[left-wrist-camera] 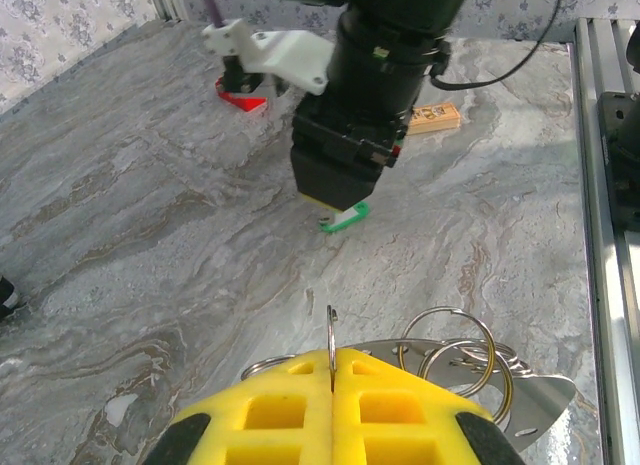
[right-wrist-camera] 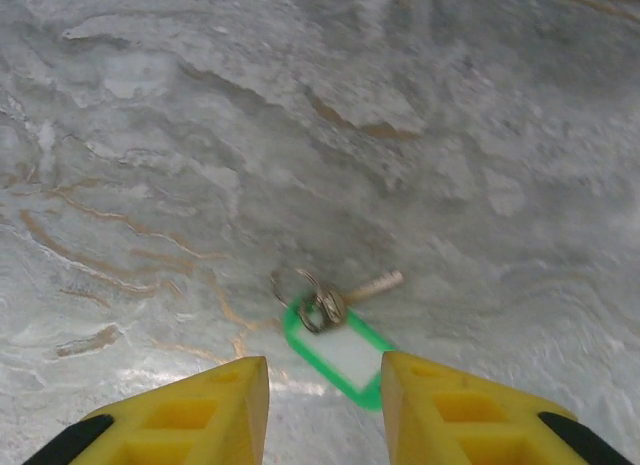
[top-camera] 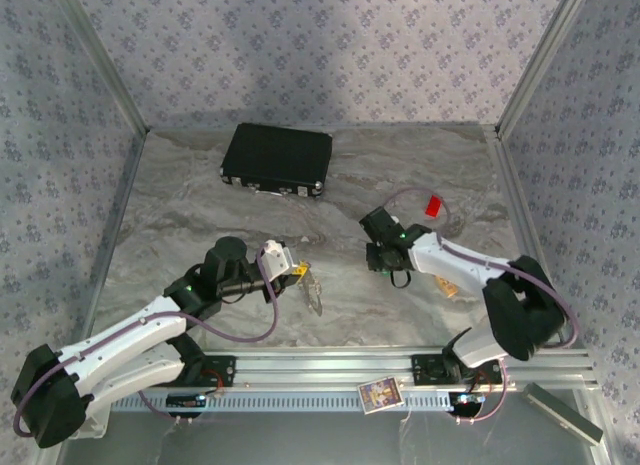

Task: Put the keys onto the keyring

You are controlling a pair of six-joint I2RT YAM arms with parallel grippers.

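Top external: our left hand [top-camera: 299,272] holds the thin silver keyring [top-camera: 314,294] over the grey marbled desk [top-camera: 180,215]. Left wrist: its yellow fingers [left-wrist-camera: 280,405] clamp the ring. Right wrist: our right hand [right-wrist-camera: 325,370], spread apart, hovers over the green-tagged silver key [right-wrist-camera: 345,348].

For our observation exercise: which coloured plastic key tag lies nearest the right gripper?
The green-rimmed plastic tag, ringed to a small silver key, directly under the open right gripper. The red tag lies farther off across the table.
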